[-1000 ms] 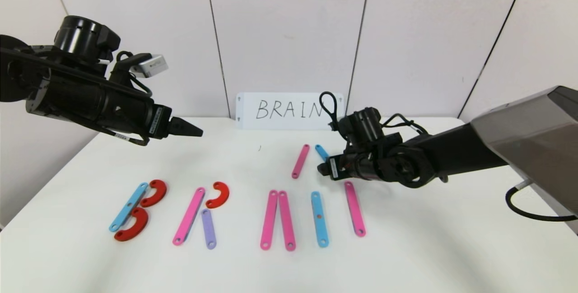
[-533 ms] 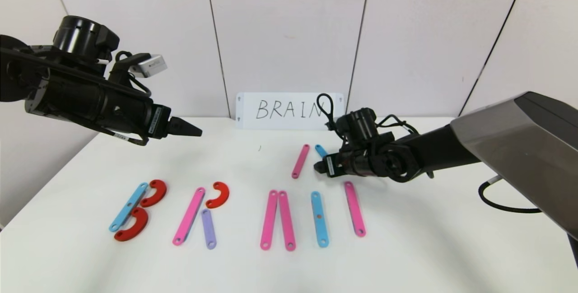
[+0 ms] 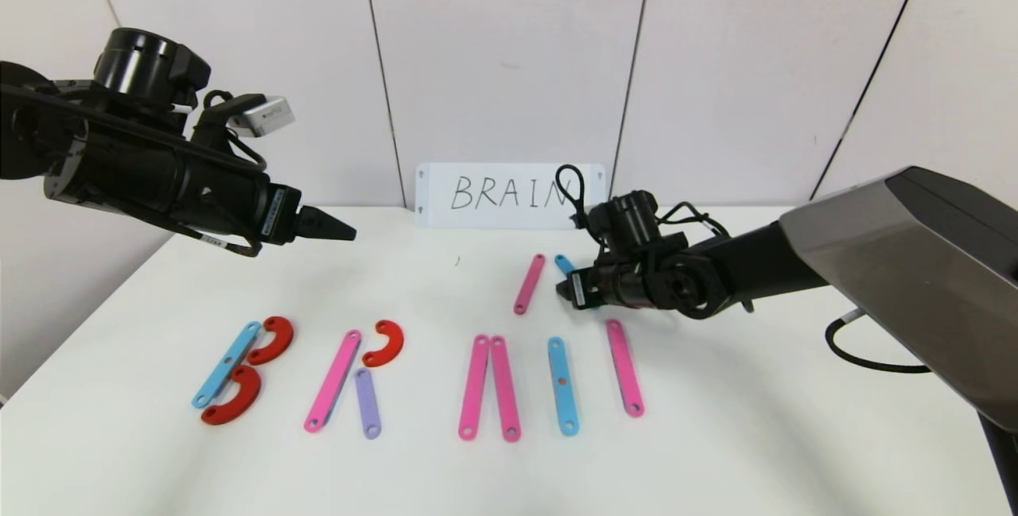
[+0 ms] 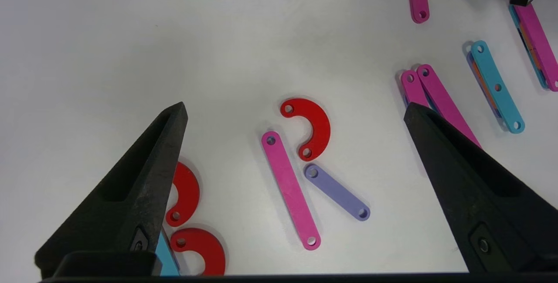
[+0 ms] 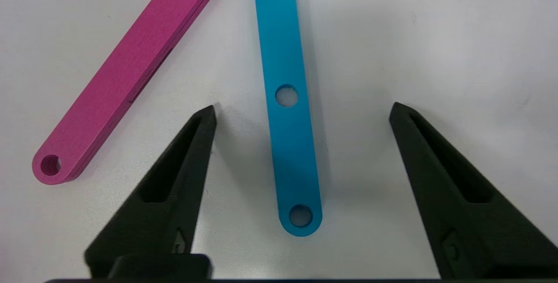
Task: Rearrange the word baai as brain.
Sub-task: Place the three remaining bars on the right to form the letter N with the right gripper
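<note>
The word lies in a row near the table's front. A blue strip (image 3: 227, 363) with two red arcs (image 3: 272, 339) forms B. A pink strip (image 3: 332, 379), a red arc (image 3: 384, 343) and a purple strip (image 3: 367, 403) form R. To the right lie two pink strips (image 3: 489, 387) side by side, a blue strip (image 3: 562, 386) and a pink strip (image 3: 624, 367). Behind them lie a loose pink strip (image 3: 530, 283) and a loose blue strip (image 5: 285, 100). My right gripper (image 5: 303, 107) is low over that blue strip, open, one finger on each side, not touching it. My left gripper (image 3: 342, 228) hangs open, high above the left side.
A white card (image 3: 509, 194) with handwritten BRAIN leans on the wall at the back of the white table (image 3: 716, 452). My right arm (image 3: 795, 261) reaches in from the right, above the table's back right part.
My right gripper has moved a little farther back, over the loose blue strip, covering more of it. The left arm and all the pieces have stayed put.
</note>
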Tool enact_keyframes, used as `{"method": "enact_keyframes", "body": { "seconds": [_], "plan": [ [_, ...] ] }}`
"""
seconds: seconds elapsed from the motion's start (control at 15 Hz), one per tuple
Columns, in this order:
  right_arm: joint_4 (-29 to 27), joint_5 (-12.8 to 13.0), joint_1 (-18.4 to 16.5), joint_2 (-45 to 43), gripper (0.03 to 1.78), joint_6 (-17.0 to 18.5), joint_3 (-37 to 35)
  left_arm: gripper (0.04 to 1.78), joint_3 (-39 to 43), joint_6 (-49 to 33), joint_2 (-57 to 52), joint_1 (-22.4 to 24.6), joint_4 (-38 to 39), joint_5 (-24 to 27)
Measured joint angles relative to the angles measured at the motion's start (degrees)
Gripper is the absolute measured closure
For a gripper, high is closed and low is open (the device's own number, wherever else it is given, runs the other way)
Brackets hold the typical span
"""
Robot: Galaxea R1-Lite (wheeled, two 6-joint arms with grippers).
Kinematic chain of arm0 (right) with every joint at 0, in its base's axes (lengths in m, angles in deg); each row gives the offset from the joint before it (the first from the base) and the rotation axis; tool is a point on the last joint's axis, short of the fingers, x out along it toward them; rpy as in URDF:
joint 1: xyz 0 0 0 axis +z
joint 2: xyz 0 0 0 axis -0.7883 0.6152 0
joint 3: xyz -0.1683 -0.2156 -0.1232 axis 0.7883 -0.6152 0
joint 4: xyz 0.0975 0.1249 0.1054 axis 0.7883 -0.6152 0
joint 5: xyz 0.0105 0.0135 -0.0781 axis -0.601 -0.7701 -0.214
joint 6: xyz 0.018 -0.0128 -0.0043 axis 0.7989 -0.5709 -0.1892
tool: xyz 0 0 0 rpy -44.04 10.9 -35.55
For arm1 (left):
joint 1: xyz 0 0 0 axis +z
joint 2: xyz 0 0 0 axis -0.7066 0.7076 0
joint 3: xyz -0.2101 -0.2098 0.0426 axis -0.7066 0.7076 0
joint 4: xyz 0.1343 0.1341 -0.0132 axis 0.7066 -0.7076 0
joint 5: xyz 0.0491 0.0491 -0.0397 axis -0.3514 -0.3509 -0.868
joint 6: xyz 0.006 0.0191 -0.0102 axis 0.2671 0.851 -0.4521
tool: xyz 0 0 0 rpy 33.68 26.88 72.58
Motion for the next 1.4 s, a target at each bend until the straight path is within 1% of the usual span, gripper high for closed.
{"method": "enact_keyframes", "body": {
  "seconds": [0.27,0.4,0.47,0.87,1.13,1.27,1.4],
  "plan": [
    [0.0,0.0,0.0,0.1,1.22,0.0,0.0,0.08,0.0,0.0,0.0,0.0,0.0,0.0],
    [0.0,0.0,0.0,0.1,1.45,0.0,0.0,0.08,0.0,0.0,0.0,0.0,0.0,0.0],
    [0.0,0.1,0.0,0.1,1.52,0.0,0.0,0.08,0.0,0.0,0.0,0.0,0.0,0.0],
    [-0.5,0.1,0.1,-0.7,1.53,0.4,-0.2,0.08,0.0,0.0,0.0,0.0,0.0,0.0],
    [-0.4,-0.2,-0.1,-5.6,1.53,0.1,-2.3,0.08,0.0,0.0,0.0,0.0,0.0,0.0],
    [-0.3,-1.5,-0.2,-10.1,1.53,-0.3,-5.2,0.08,0.0,0.0,0.0,0.0,0.0,0.0],
    [-0.2,-4.5,-0.7,-14.8,1.53,-1.6,-10.0,0.08,0.0,0.0,0.0,0.0,0.0,0.0]
  ]
}}
